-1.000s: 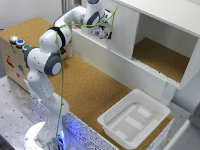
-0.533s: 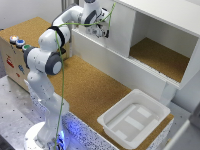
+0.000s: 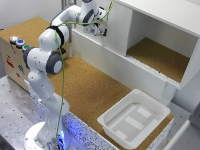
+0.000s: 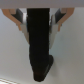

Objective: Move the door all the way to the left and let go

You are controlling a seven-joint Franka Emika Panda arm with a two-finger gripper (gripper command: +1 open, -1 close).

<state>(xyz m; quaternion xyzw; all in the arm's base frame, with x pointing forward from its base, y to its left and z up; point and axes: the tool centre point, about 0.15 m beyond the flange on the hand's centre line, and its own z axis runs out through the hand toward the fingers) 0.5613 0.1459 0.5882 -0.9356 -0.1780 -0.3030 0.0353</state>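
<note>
Door (image 3: 116,29) seems fully left, so we next back our tool (image 3: 99,29) away; its grip we cannot tell.

Arm sliding the door to the left

The light grey two-fingered gripper (image 3: 100,31) is drifting a touch toward the exterior view's left, along the flat white sliding door panel (image 3: 117,27).

Arm (image 3: 47,60): white rounded link shells, dark grey/black joint bands. Round white base (image 3: 42,137), blue glow at its 3 o'clock edge. Thin green cable (image 3: 64,85) runs from base up along the links to the wrist. Gripper (image 3: 100,31) looks light grey; in wrist view a black handle (image 4: 40,45) fills the centre, detail blurred.
</note>
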